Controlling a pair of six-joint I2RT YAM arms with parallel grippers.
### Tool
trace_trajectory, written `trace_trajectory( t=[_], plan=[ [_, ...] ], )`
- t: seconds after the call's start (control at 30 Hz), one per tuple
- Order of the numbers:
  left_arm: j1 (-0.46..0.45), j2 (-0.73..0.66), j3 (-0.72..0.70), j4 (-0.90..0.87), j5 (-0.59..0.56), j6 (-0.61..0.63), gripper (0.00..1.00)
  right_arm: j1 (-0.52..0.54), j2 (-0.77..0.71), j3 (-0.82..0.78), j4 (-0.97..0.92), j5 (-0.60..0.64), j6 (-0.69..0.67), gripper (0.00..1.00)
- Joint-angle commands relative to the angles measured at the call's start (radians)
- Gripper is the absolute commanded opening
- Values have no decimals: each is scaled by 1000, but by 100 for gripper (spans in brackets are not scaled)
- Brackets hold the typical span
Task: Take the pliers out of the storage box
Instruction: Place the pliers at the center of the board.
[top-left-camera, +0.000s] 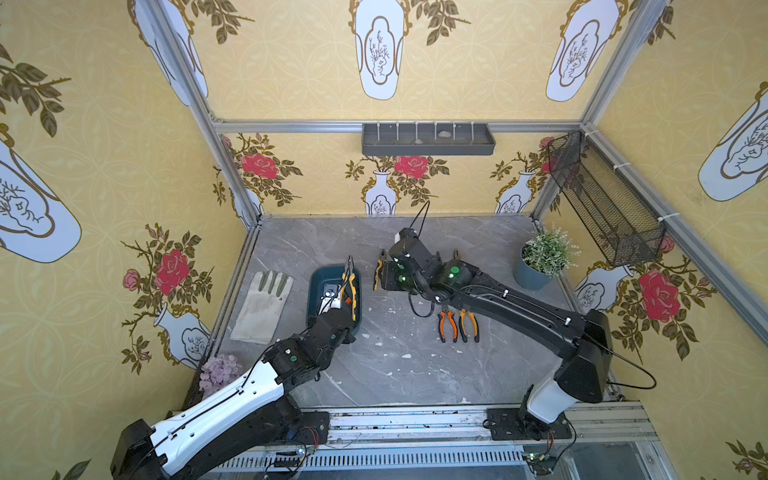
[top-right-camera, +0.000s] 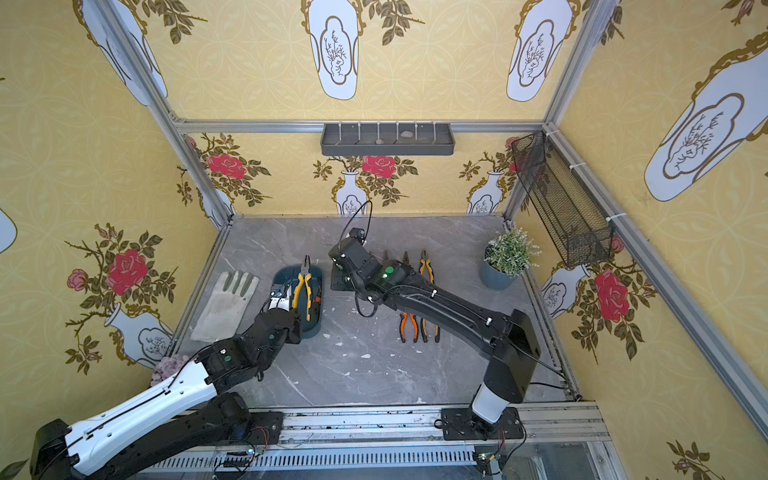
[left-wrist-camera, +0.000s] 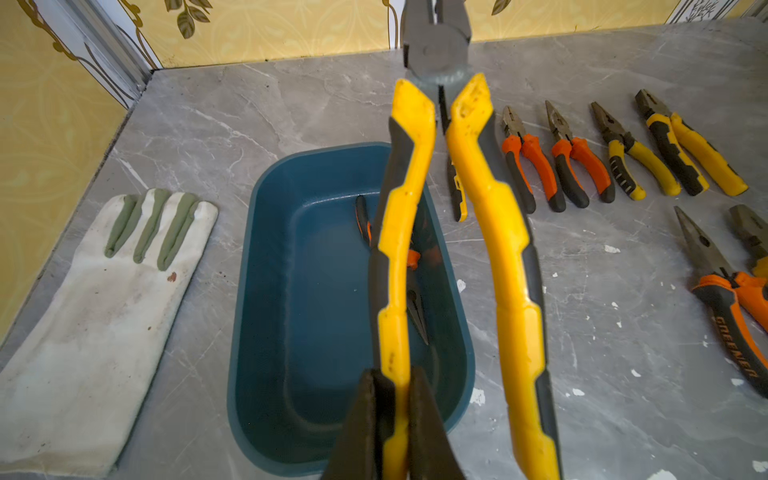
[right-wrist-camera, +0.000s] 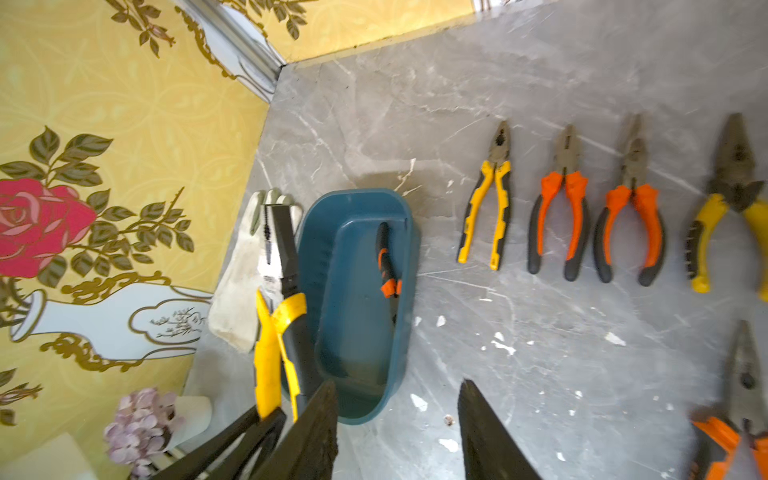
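Left pincer (left-wrist-camera: 392, 399) is clamped tight on one handle of the yellow-handled pliers (left-wrist-camera: 498, 257), holding them up above the storage box (left-wrist-camera: 249, 291), nose toward the back wall. Right pincer (right-wrist-camera: 399, 403) hangs spread wide and empty over the counter (right-wrist-camera: 540, 353), just beside the box. One orange-handled pliers (right-wrist-camera: 386, 266) lies inside the box. To the box's right, a row of pliers (left-wrist-camera: 571, 147) sits on the counter, with two more pliers (left-wrist-camera: 735, 349) nearer the front. A glove (left-wrist-camera: 95, 311) lies to the box's left.

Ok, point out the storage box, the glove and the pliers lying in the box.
storage box (left-wrist-camera: 307, 316): left wrist view, bare floor.
glove (left-wrist-camera: 95, 316): left wrist view, palm.
pliers in the box (right-wrist-camera: 385, 259): right wrist view, handle.
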Motion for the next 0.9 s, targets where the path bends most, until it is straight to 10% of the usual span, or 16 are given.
trace_trajectory(
  t=[0.0, 0.37, 0.87],
  plan=[
    [-20, -3, -7, 83, -62, 17, 0, 11, 109, 141, -56, -102, 58, 50],
    [-89, 45, 2, 82, -127, 9, 0, 53, 379, 521, -229, -51, 64, 50],
    [-208, 146, 61, 9, -323, -7, 0, 87, 347, 497, -253, 111, 50, 50]
  ],
)
